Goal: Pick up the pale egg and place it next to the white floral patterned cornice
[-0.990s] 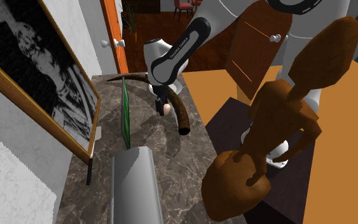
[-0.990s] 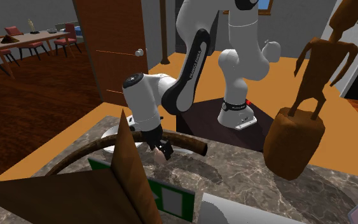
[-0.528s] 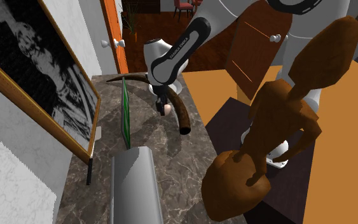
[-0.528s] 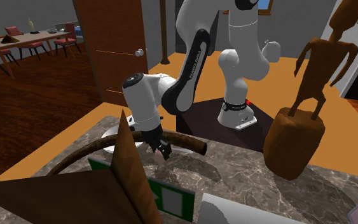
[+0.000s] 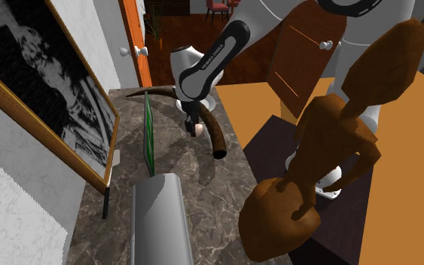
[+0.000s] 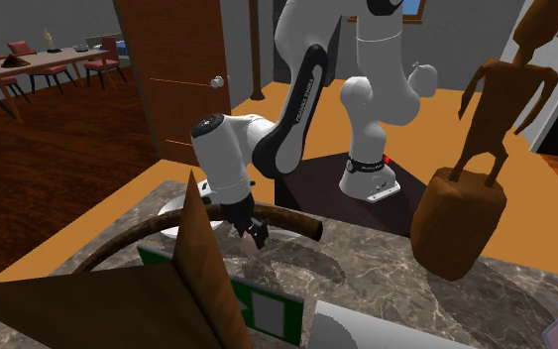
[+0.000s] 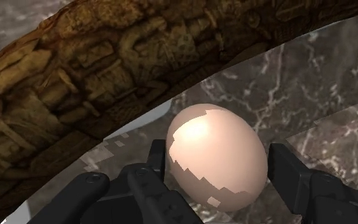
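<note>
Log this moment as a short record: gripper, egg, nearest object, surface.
gripper: shut, one finger on each side of the egg
egg: pale pinkish, clasped between the fingers
nearest object: brown carved curved piece, just beyond the egg
surface: dark veined marble top
egg off the surface: cannot tell

Shoulder view looks down toward 11 o'clock, second exterior view faces back across the shared marble counter (image 5: 196, 172), wrist view close above it.
</note>
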Controlling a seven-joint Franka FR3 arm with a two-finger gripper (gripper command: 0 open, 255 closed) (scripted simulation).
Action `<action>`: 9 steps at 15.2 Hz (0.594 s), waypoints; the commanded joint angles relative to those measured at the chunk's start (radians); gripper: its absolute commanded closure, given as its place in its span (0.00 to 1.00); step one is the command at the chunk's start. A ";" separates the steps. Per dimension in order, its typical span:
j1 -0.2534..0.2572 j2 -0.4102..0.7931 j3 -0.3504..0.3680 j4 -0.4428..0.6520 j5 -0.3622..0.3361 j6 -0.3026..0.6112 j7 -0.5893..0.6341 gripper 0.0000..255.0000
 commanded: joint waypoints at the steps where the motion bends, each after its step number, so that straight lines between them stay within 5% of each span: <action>1: -0.002 -0.015 -0.002 -0.003 -0.001 -0.016 -0.001 1.00; 9: -0.003 -0.102 -0.003 0.008 -0.004 -0.114 0.007 1.00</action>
